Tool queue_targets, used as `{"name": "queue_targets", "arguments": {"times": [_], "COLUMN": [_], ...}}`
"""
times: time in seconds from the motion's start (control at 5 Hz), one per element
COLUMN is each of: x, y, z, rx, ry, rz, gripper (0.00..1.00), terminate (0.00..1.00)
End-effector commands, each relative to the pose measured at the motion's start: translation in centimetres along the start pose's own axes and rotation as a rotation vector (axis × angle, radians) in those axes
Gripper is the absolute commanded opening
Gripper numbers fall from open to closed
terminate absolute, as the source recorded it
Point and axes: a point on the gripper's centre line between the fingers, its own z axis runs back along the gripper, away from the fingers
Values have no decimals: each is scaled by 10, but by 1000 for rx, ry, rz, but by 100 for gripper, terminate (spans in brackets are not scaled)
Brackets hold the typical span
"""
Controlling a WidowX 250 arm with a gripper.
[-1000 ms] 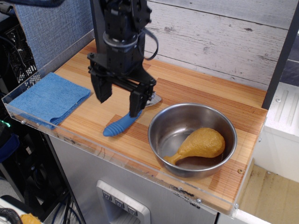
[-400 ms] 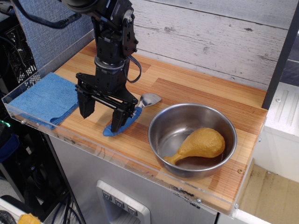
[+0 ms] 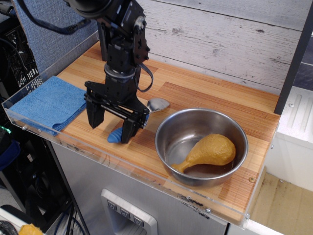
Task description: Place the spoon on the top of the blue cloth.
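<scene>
The spoon lies flat on the wooden counter, left of the steel bowl. Its silver bowl [image 3: 157,104] points back-right, and the tip of its ribbed blue handle [image 3: 115,135] points toward the front edge. My black gripper [image 3: 112,125] is open and low over the handle. One finger [image 3: 95,116] is to the handle's left, the other [image 3: 129,130] is over it, and hides the middle of the handle. The folded light-blue cloth [image 3: 49,103] lies flat at the counter's left end, apart from the gripper and with nothing on it.
A steel bowl [image 3: 195,122] at the front right holds a yellow-brown toy drumstick [image 3: 210,151]. A clear acrylic lip [image 3: 98,156] runs along the counter's front and left edges. A white plank wall stands behind, and a dark post [image 3: 293,58] stands at the right.
My gripper has come down and moved left along the spoon, from above its neck to over the blue handle. It stays open. The spoon, cloth and bowl have not moved.
</scene>
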Motion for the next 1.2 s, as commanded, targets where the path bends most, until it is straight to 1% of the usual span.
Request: {"name": "queue_targets", "arguments": {"times": [0.0, 0.2, 0.4, 0.6, 0.8, 1.0], "x": [1, 0, -1, -2, -1, 3], "y": [2, 3, 5, 3, -1, -4], "z": [-12, -22, -24, -19, 5, 38], "rx": [13, 18, 22, 20, -12, -42], "ry": [14, 46, 55, 57, 6, -53], "rz": [5, 1, 4, -12, -40, -77], "gripper": [100, 100, 0, 0, 0, 0], "terminate": [0, 0, 0, 0, 0, 0]}}
